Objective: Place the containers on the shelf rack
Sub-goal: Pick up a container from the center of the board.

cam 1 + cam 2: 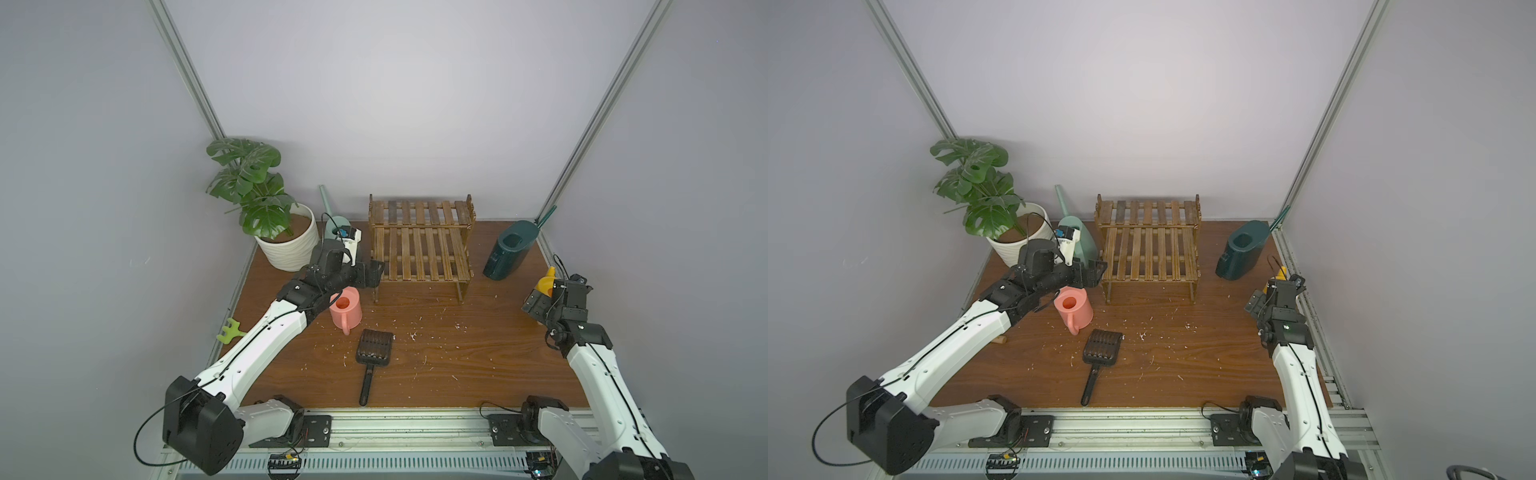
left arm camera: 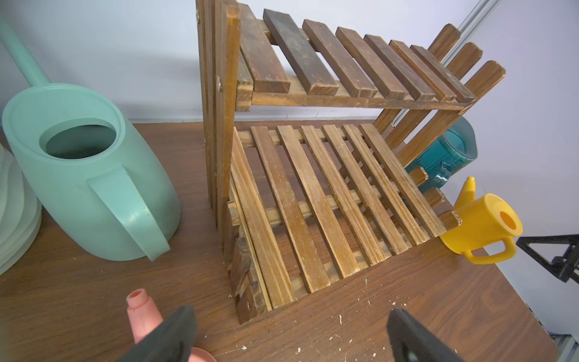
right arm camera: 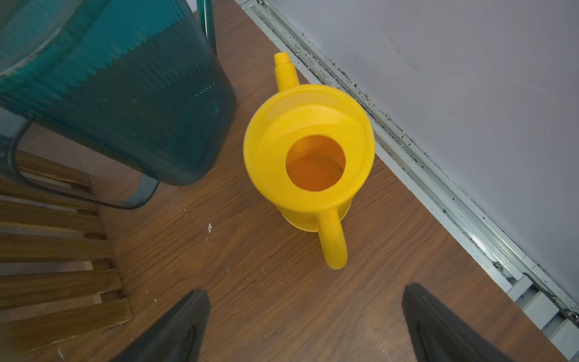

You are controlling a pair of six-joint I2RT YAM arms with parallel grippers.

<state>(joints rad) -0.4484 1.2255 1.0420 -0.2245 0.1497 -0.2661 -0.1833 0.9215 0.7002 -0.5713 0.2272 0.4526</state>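
Note:
The empty brown slatted shelf rack [image 1: 419, 245] [image 1: 1148, 245] [image 2: 329, 188] stands at the back middle. The pink can [image 1: 345, 307] [image 1: 1073, 307] sits upright by its front left corner, under my open, empty left gripper [image 1: 376, 270] [image 2: 291, 313]; its spout [image 2: 141, 313] shows beside one finger. The mint-green can [image 1: 1084, 241] [image 2: 87, 175] stands left of the rack, the dark-teal can [image 1: 509, 249] [image 3: 109, 94] right of it. My right gripper [image 1: 532, 303] [image 3: 305, 291] hangs open and empty just short of the handle of the yellow can [image 1: 544, 284] [image 3: 308, 150].
A white ribbed plant pot [image 1: 291, 245] with a leafy plant stands at the back left. A black slotted scoop [image 1: 374, 349] lies front middle among white crumbs. A small green toy [image 1: 229, 330] lies at the left edge. A metal rail [image 3: 438, 188] runs beside the yellow can.

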